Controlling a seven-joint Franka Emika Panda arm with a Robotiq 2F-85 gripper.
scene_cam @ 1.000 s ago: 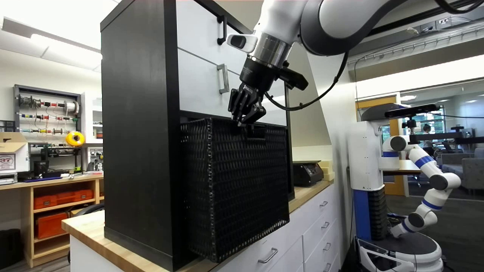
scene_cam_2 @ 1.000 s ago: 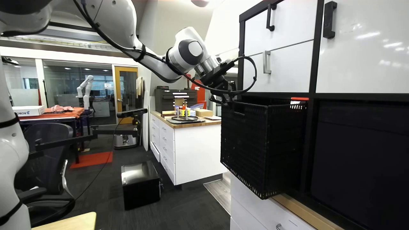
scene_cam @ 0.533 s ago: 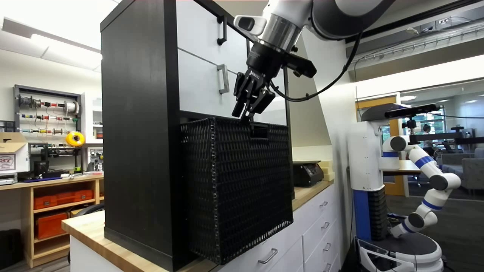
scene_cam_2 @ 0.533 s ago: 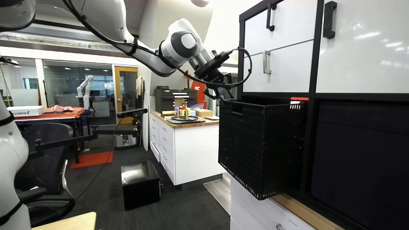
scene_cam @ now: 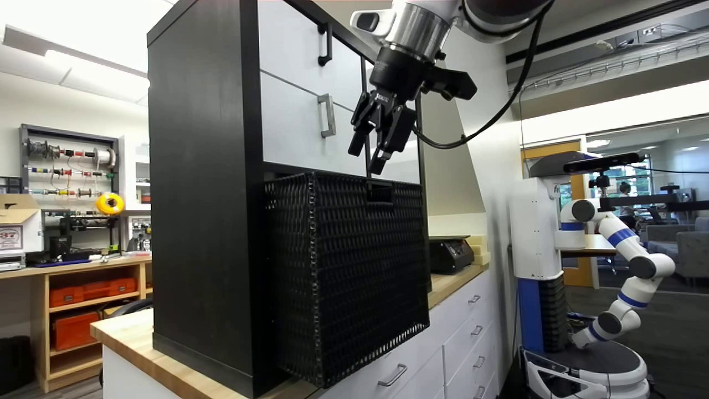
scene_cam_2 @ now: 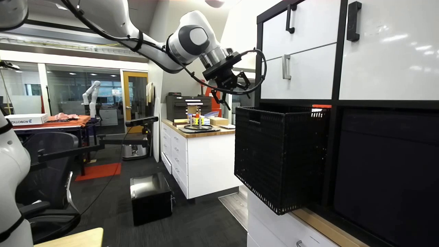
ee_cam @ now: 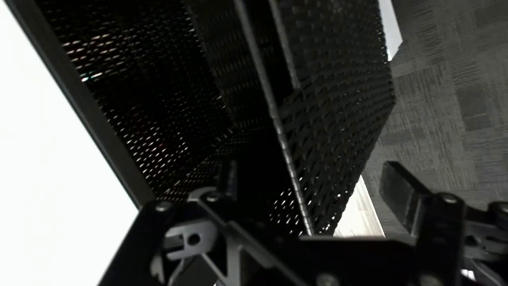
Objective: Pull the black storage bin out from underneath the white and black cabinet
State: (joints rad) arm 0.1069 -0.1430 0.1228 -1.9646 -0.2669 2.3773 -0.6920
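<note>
The black storage bin (scene_cam: 368,277) juts partway out of a lower opening in the white and black cabinet (scene_cam: 199,194), in both exterior views. Its front overhangs the counter edge, and its handle slot (scene_cam_2: 255,117) shows near the top. My gripper (scene_cam: 366,156) is open just above the bin's front rim, apart from it, with nothing between its fingers. In the wrist view, the woven bin wall (ee_cam: 333,107) runs below the spread jaws. One finger (ee_cam: 401,190) appears over the floor outside the bin, the other over its dark inside. The bin's rear is hidden within the cabinet.
Low white drawers (scene_cam: 415,360) with a wooden top stand under the cabinet. A black device (scene_cam: 451,256) sits on that top beside it. Another white counter (scene_cam_2: 212,164) stands behind, and a black box (scene_cam_2: 151,200) lies on the floor.
My gripper has let go of the bin's rim, opened wide and risen away from the cabinet. The bin came out slightly at first, then stayed still over the last half second.
</note>
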